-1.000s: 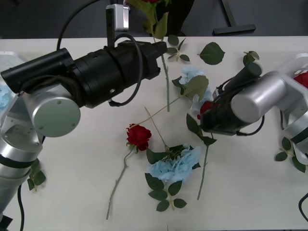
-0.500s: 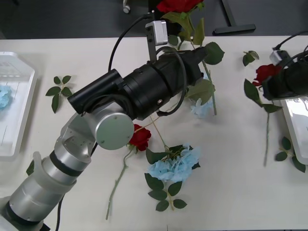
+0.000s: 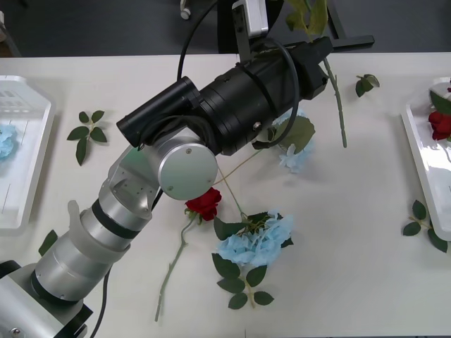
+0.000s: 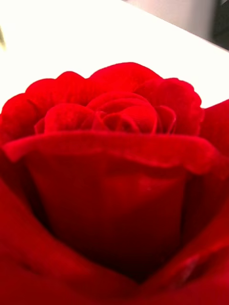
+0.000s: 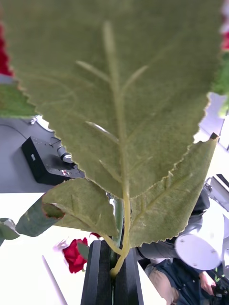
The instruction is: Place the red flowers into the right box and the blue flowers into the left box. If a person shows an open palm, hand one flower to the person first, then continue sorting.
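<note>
Left arm: the black-and-silver left arm stretches across the white surface (image 3: pixel 352 232) toward its far edge, its gripper (image 3: pixel 320 49) raised above it.
Left jaws: closed on the thin green stem (image 5: pixel 118 220) of a red rose, black fingers (image 5: pixel 98 274) pinching it; a large green leaf (image 5: pixel 119 95) spreads over the wrist camera, and the stem (image 3: pixel 337 98) hangs down past the gripper.
Right jaws: cannot tell; a deep-red rose bloom (image 4: pixel 114 181) sits right against the right wrist camera.
Right box: the shallow white plastic tray (image 3: pixel 417 151) at the right edge holds a red rose (image 3: pixel 441 124).
Left box: the ribbed white tray (image 3: pixel 28 141) at the left edge holds a pale blue hydrangea (image 3: pixel 5 141).
Still on the surface: one red rose (image 3: pixel 204 203) at the centre, a blue hydrangea (image 3: pixel 257 239) just beside it, another hydrangea (image 3: pixel 292 156) partly under the left arm.
</note>
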Controlling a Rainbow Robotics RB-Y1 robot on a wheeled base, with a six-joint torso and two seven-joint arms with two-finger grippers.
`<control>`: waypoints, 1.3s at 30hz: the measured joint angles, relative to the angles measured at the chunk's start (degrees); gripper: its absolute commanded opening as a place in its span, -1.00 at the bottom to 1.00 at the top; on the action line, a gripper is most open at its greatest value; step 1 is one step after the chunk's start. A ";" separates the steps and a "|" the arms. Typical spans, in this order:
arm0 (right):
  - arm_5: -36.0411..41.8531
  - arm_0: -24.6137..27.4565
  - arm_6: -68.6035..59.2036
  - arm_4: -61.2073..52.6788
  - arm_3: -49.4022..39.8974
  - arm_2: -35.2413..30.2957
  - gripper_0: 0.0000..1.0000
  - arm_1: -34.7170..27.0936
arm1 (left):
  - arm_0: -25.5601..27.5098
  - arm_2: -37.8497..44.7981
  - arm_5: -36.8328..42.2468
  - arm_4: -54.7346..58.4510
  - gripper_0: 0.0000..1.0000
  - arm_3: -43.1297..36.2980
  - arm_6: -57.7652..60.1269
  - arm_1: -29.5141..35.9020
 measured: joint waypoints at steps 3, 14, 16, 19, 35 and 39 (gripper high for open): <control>-4.15 0.00 0.04 5.05 2.30 0.15 -1.00 0.14 | -0.39 -0.39 -0.02 0.00 -1.00 0.01 0.00 -0.01; -17.65 -0.05 3.03 14.14 16.12 0.18 -1.00 4.48 | -0.49 -1.25 -0.03 -0.02 -1.00 0.37 0.00 0.01; -18.95 -0.05 3.29 14.41 17.45 0.18 -0.78 5.22 | -0.49 -1.60 -0.03 0.01 -1.00 0.44 0.00 0.11; -20.45 -0.05 3.29 14.57 18.67 0.18 -0.19 5.95 | -0.49 -2.31 -0.03 0.39 -1.00 0.46 0.00 0.32; -22.47 -0.05 13.04 5.99 19.63 0.17 0.90 4.71 | -4.25 -4.75 -0.05 3.65 -1.00 3.00 0.00 3.27; -21.68 -0.05 22.15 -6.67 18.48 0.17 0.91 1.18 | -4.38 -4.90 -0.05 3.71 -1.00 3.01 0.00 3.35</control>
